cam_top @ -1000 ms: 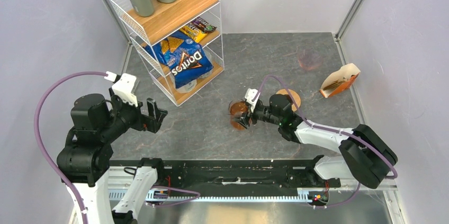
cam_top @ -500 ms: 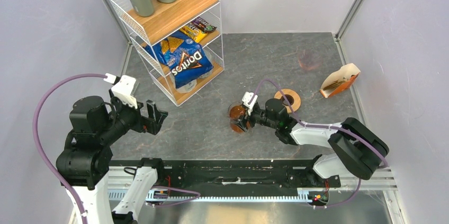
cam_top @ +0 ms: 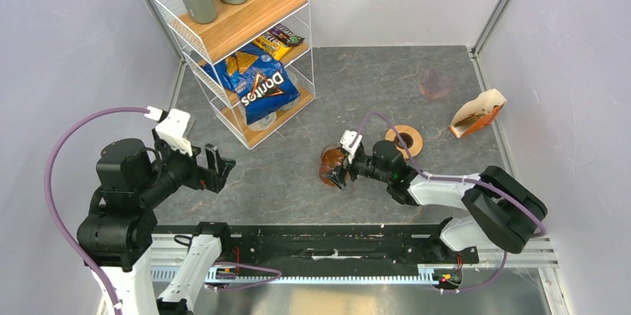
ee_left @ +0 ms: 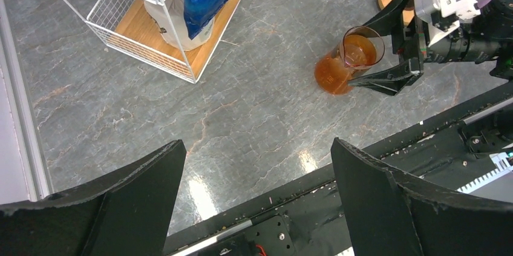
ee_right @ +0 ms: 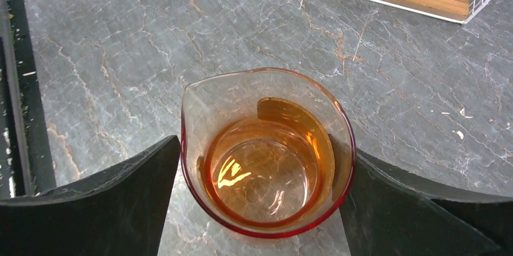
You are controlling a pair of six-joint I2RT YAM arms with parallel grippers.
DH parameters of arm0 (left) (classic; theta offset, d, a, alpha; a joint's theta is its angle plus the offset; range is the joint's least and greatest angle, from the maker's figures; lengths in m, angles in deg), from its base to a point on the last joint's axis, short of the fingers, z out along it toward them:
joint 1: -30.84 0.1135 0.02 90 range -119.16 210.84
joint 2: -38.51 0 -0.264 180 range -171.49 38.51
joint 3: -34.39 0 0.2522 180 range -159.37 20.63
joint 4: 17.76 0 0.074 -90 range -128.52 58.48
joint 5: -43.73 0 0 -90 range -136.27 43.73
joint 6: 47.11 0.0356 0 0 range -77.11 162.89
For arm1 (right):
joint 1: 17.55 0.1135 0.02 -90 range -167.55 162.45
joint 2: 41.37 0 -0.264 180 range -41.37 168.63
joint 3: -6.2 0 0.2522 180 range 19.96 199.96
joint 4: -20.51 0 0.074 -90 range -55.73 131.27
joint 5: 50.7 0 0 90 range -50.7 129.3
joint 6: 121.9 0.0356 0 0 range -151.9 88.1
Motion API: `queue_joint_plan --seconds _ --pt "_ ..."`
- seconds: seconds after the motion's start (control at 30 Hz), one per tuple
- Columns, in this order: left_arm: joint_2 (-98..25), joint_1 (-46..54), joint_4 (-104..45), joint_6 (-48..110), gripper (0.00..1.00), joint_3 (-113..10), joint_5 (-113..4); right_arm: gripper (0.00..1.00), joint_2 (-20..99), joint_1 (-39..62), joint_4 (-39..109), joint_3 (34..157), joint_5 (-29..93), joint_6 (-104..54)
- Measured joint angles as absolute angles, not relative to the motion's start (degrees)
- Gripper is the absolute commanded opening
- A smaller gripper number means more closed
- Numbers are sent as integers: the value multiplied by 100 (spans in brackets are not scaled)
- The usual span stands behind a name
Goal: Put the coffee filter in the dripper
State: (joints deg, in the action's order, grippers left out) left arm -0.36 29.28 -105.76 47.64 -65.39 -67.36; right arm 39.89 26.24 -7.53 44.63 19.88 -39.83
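1. My R claw (ee_left: 363,53): jaws straddle amber beaker (ee_right: 266,165); gripping or slack, can't tell.
2. L claw (ee_left: 257,147): agape, empty.
3. Coffee filter (cam_top: 467,119): prob. the brown paper in filter pack (cam_top: 487,100), far right. Thin, light, limp; I'd pinch its rim gently.
4. Dripper (cam_top: 434,84): clear, nr pack.

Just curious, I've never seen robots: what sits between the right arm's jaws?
An amber glass beaker, upright on the table, with one of the jaws on each side. The right wrist view shows it best.
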Motion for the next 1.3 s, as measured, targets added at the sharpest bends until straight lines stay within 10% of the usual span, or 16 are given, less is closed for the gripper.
queue_joint_plan --seconds 0.73,1.3 --pt "-305 2928 -11258 6029 98 -6548 -7546 97 448 2694 4860 5756 2656 -3773" --pt "-1306 2871 -11876 7555 97 -5604 -7946 97 1884 1 9494 9162 2130 -3211"
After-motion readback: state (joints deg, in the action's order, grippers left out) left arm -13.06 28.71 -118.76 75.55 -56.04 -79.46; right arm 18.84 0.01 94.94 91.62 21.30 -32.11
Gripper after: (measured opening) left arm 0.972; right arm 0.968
